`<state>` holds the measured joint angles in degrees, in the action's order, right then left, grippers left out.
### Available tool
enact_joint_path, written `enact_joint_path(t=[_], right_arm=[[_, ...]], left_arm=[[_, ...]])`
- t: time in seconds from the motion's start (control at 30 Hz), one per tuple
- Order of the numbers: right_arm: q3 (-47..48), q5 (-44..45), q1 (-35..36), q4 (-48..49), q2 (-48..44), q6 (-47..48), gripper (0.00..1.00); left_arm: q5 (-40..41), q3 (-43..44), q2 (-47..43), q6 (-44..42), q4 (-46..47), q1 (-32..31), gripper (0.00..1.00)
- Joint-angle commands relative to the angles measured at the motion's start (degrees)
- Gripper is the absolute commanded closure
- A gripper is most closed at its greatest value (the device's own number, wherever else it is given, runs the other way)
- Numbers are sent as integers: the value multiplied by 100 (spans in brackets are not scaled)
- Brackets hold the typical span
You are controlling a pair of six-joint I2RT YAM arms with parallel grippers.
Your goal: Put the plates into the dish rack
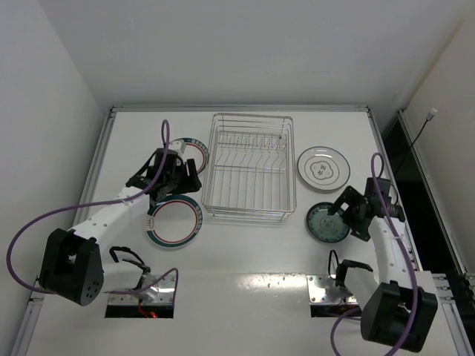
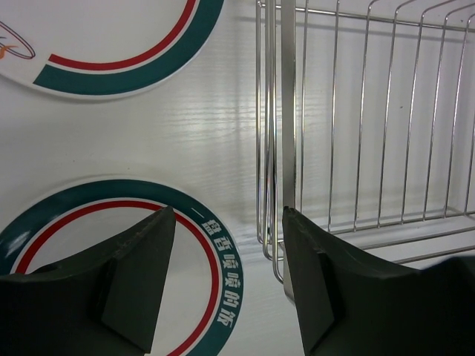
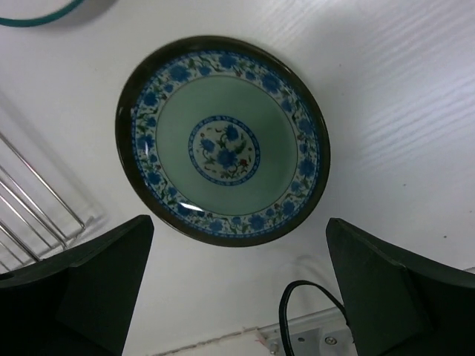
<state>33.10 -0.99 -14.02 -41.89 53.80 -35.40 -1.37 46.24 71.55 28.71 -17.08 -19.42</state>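
Observation:
The silver wire dish rack (image 1: 251,215) stands at the table's middle with nothing in it. Two green-and-red ringed plates lie flat to its left, a far one (image 1: 194,150) and a near one (image 1: 175,222). My left gripper (image 1: 189,178) is open and empty above the gap between them, by the rack's left wall (image 2: 286,111); its view shows the near plate's rim (image 2: 215,259) and the far plate (image 2: 111,44). The dark-rimmed white plate (image 1: 323,166) lies right of the rack. The teal-blue plate (image 1: 326,222) lies nearer. My right gripper (image 3: 237,230) hovers open just short of the teal-blue plate (image 3: 223,141).
A raised rail (image 1: 237,108) edges the table at the back and sides. Purple cables loop off both arms (image 1: 44,222). Metal mounting plates (image 1: 326,285) sit at the near edge. A black cable (image 3: 312,311) shows below the right fingers.

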Motion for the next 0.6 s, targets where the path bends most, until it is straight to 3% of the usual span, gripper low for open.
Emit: enact_joint_path(t=[0.0, 0.13, 0.27, 0.57], right_arm=[[-241, -752, -520, 260, 51, -89, 0], [-717, -1579, -857, 471, -62, -423, 3], [-1172, -1579, -909, 646, -458, -853, 6], [-1719, -1641, -848, 1069, -353, -1356, 11]], left_arm=[[-66, 201, 17, -76, 170, -36, 43], [-66, 254, 17, -76, 170, -36, 43], [-126, 254, 17, -76, 170, -36, 43], [-127, 254, 70, -76, 170, -36, 43]])
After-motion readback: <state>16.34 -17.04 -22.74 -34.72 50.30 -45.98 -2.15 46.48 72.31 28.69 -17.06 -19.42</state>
